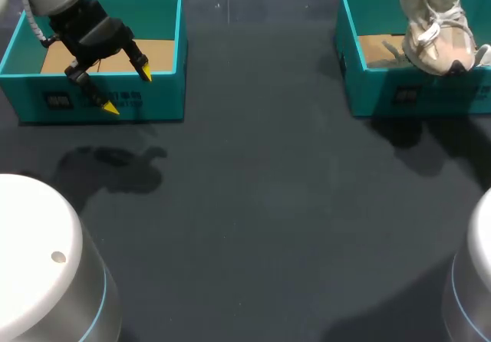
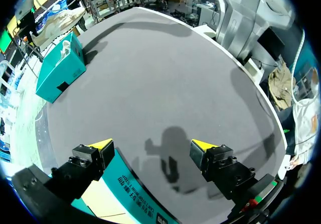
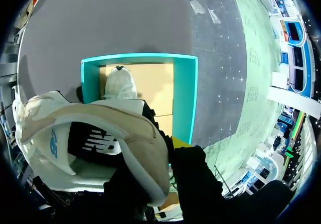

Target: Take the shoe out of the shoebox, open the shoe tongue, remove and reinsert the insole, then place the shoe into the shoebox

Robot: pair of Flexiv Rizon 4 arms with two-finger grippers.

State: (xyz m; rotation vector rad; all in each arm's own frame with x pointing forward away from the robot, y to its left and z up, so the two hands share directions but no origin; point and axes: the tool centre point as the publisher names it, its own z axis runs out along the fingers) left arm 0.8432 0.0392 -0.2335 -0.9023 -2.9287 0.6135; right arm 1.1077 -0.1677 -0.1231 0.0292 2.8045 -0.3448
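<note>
Both raised: left end effector (image 1: 127,90) spread, right end effector (image 3: 171,147) gripping shoe (image 1: 437,39).

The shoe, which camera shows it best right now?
The right wrist view: the shoe fills it, heel collar near, toe over the shoebox. The head view shows it from the front, cut off above; the left wrist view, small and far.

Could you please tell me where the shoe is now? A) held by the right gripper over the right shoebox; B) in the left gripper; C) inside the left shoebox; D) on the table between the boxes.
A: the shoe hangs in the right gripper above the right shoebox; the left gripper is open, empty.
</note>
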